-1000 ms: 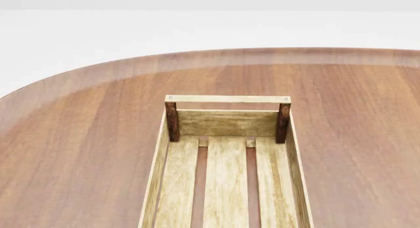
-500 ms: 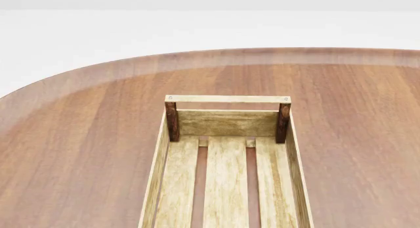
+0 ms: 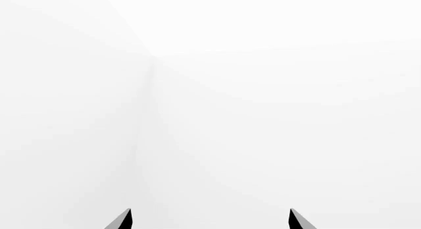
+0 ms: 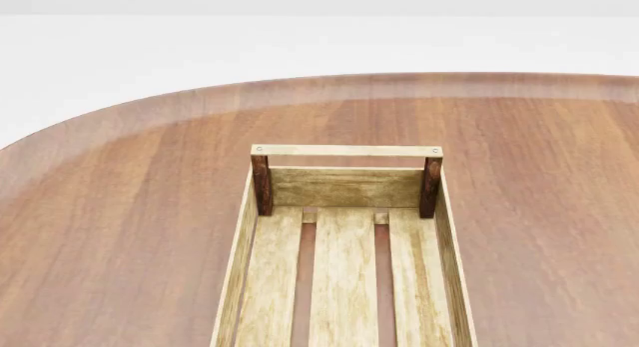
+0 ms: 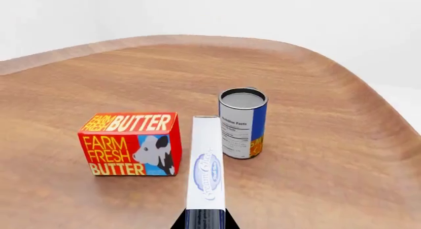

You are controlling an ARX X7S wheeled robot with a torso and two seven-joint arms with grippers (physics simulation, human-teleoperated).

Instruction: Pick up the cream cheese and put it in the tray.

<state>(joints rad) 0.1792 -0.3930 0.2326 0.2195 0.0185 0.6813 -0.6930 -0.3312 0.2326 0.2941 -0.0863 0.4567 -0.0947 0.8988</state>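
Note:
In the right wrist view the cream cheese (image 5: 205, 165), a thin white-and-pale-blue box with a pale blue oval logo, stands edge-on between the jaws of my right gripper (image 5: 204, 220), which is shut on its near end. It hangs over the brown table. The tray (image 4: 345, 186), a light-wood slatted crate with dark corner posts and a handle bar, shows only in the head view at the lower middle and holds nothing in the part I see. My left gripper (image 3: 210, 219) is open, facing blank white space. Neither gripper shows in the head view.
A red-orange butter box (image 5: 130, 144) and a blue-and-orange can (image 5: 242, 123) stand on the table (image 5: 329, 155) on either side of the held box. The table's rounded edge (image 4: 150, 108) curves behind the tray; white floor lies beyond it.

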